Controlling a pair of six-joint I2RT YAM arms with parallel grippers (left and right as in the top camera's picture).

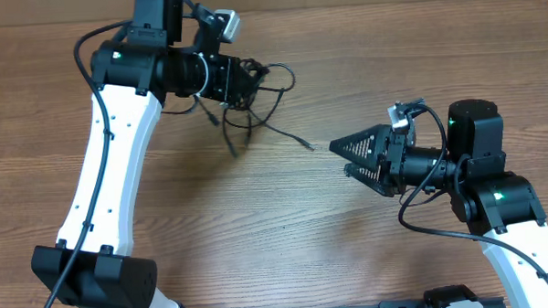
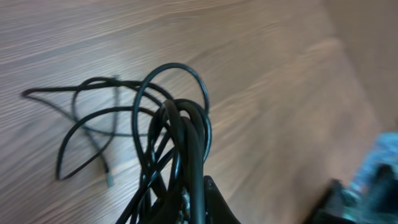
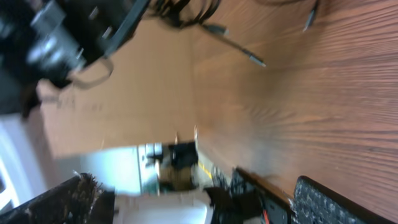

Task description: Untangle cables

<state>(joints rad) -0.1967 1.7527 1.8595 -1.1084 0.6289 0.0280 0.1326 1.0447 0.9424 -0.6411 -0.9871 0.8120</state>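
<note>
Cables (image 2: 177, 127), thin glossy black loops, bunched in left tool (image 1: 250, 82), wood-grain table (image 1: 258, 228)

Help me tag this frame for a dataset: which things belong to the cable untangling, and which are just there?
Job in hand: cables, bunched in the left gripper; right gripper, open and holding nothing.
Just there: wooden table.

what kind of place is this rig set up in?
Probably a robotics lab bench: left arm and right arm at a wood-grain table, tangled cables, blurred indoor clutter past its edge.
</note>
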